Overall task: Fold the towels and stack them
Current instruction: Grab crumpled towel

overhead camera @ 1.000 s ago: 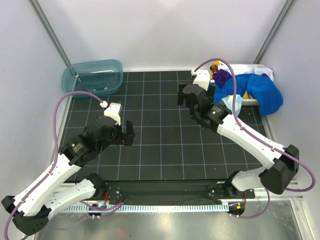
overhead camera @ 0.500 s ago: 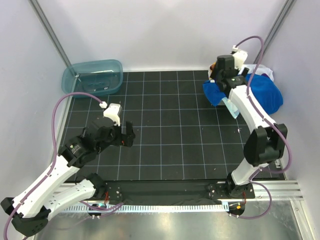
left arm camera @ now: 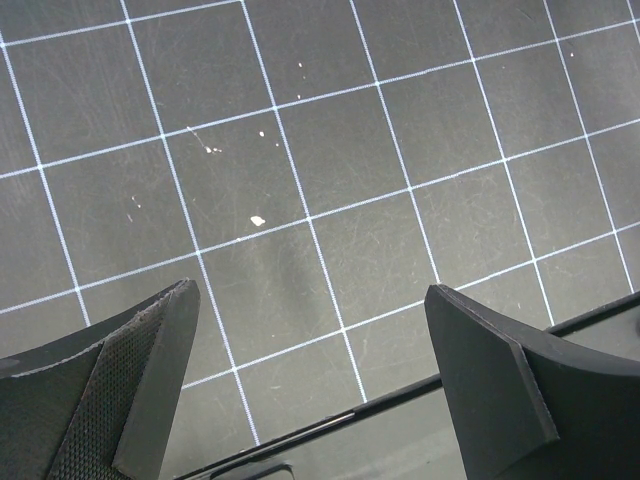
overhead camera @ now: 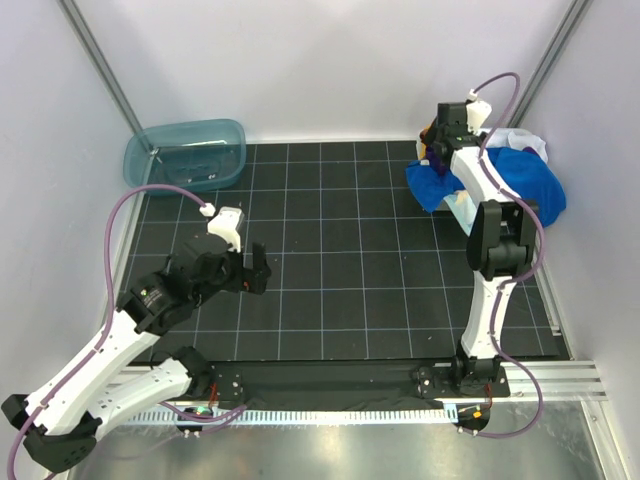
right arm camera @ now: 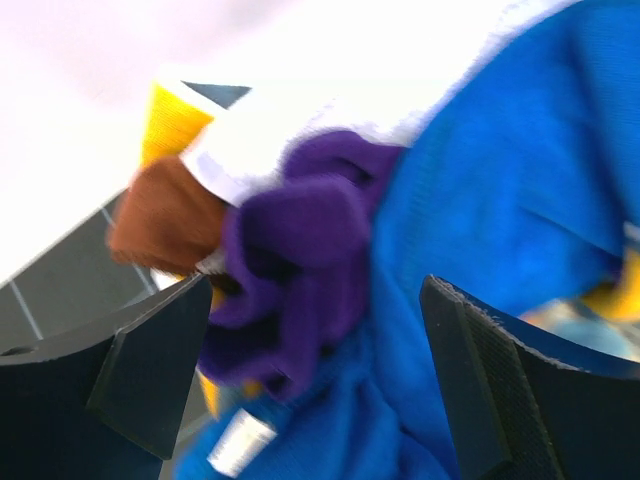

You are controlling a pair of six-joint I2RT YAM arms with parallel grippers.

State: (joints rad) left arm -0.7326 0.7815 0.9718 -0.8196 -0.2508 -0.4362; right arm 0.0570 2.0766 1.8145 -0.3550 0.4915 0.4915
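**Both grippers wide, right one over the towels**

The right gripper (right arm camera: pixel 315 330) hangs with its jaws spread wide and nothing between them, just above the towels (overhead camera: pixel 525 180) at the far right corner. In the wrist view a purple towel (right arm camera: pixel 300 250) lies bunched right below the gap. A brown towel (right arm camera: pixel 155 225) is at its left, a white towel (right arm camera: pixel 290 125) lies behind both, and a blue towel (right arm camera: pixel 500 200) fills the right side. Whether the fingers touch cloth I cannot tell; the view is blurred.

From above, the right arm reaches straight out to the heap. The towels are piled in a white basket (overhead camera: pixel 512 136), and they hide most of it. The blue towel spills over its near side onto the black mat (overhead camera: pixel 340 250).

The left gripper (left arm camera: pixel 310 370) is wide as well, holding nothing. It is poised over the mat's white grid on the near left, well apart from the towels.

A teal tub (overhead camera: pixel 140 165) sits at the far left corner of the mat; what lies in it cannot be made out
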